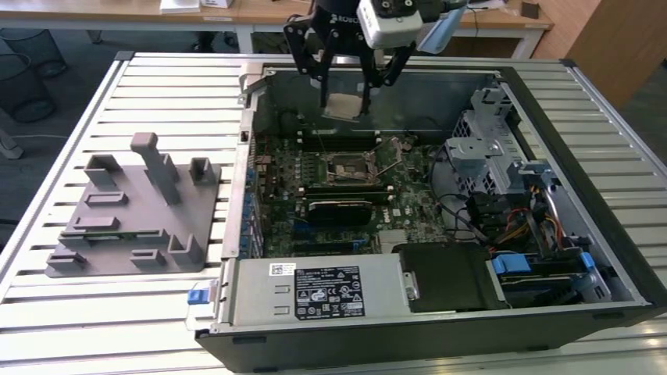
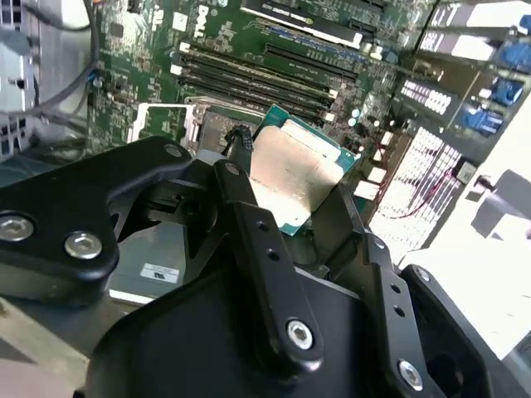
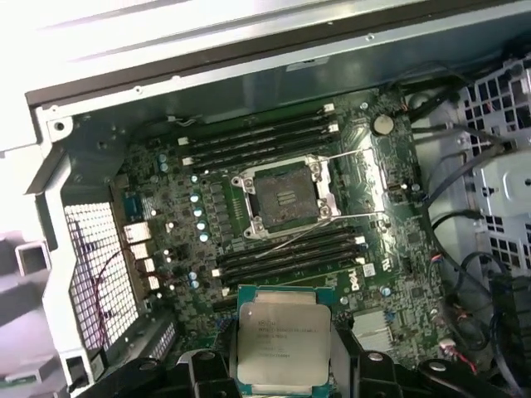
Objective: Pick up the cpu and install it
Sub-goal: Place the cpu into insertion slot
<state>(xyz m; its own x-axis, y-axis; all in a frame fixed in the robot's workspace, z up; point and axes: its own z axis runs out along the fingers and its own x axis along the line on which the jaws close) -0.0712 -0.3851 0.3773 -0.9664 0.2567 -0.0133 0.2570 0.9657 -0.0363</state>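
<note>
An open computer case [image 1: 438, 340] lies on the slatted table [image 1: 156, 94], its green motherboard [image 1: 411, 207] carrying the dark square CPU socket [image 1: 349, 166]. A grey plastic fixture [image 1: 136, 219] stands well apart from the socket, outside the case. The gripper [image 1: 346, 92] hangs above the socket, jaws clamped on the cpu [image 1: 344, 105], held clear of the socket
</note>
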